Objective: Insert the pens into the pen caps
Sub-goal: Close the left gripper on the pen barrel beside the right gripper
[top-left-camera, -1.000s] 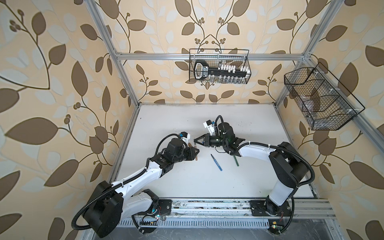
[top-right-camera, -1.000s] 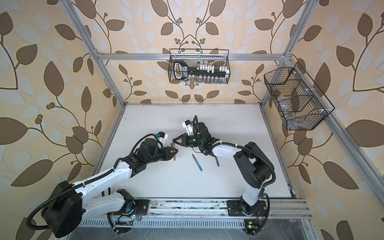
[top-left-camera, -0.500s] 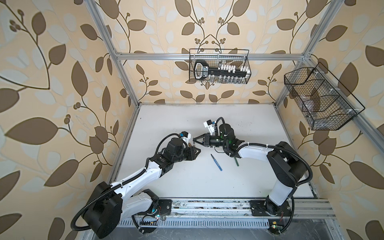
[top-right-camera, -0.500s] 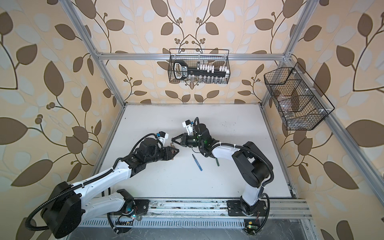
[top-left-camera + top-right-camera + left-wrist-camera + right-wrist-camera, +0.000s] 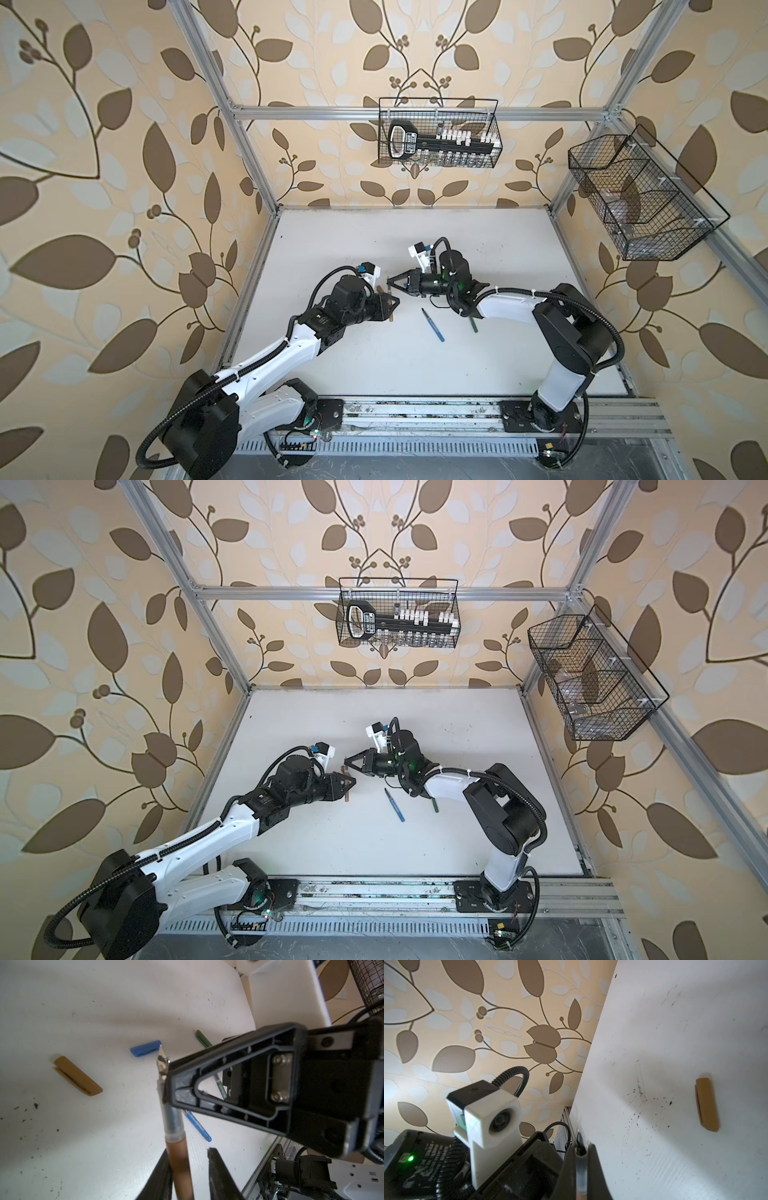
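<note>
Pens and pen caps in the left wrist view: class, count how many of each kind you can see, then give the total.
Pens: 3 (tan-brown pen, blue pen, dark green pen)
Pen caps: 3 (tan-brown cap, blue cap, dark green cap)
Total: 6

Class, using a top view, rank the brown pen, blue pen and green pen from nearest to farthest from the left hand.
1. brown pen, inside the open left hand.
2. blue pen, lying just to its right.
3. green pen, farthest right, partly hidden.
</note>
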You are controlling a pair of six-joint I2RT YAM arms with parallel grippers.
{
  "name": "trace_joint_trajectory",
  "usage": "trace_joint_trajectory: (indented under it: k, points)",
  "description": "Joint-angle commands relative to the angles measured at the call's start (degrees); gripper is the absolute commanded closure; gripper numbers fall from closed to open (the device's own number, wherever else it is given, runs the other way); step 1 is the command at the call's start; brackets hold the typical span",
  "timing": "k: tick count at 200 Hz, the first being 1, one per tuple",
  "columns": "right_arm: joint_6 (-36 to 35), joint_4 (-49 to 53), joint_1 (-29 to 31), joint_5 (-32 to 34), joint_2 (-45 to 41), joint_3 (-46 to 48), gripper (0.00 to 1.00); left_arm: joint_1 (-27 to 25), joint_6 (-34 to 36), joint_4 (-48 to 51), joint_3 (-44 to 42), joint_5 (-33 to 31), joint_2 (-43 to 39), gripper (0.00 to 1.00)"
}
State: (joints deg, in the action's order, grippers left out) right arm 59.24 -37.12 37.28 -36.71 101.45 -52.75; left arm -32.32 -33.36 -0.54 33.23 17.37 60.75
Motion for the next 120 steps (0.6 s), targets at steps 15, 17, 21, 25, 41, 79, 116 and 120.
trace_joint_trajectory:
  k: [15,17,21,25,41,79,116,120]
  points:
    - [2.8,-4.5,0.1,-0.4,1.3,1.2,1.00,-0.5,0.7,-1.4,2.0,1.4,-1.2,0.69]
    - [2.9,-4.7,0.1,-0.3,1.4,1.3,1.00,-0.5,0.7,-1.5,2.0,1.6,-1.1,0.69]
    - [3.2,-5.2,0.2,-0.3,1.4,1.3,1.00,-0.5,0.7,-1.6,2.1,2.0,-0.8,0.69]
    - [3.5,-5.7,0.2,-0.2,1.4,1.4,1.00,-0.5,0.6,-1.8,2.1,2.3,-0.6,0.69]
    - [4.0,-6.7,0.2,0.0,1.3,1.3,1.00,-0.5,0.4,-2.5,2.3,3.5,0.6,0.68]
    - [4.3,-7.3,0.1,0.1,1.5,0.8,1.00,-0.5,0.1,-3.4,2.4,4.6,1.6,0.70]
    - [3.3,-5.8,0.4,0.1,1.4,0.7,1.00,-0.5,0.7,-1.7,2.1,1.5,-0.5,0.78]
    - [3.1,-5.5,0.4,0.1,1.3,0.8,1.00,-0.5,0.7,-1.4,2.1,1.1,-0.7,0.80]
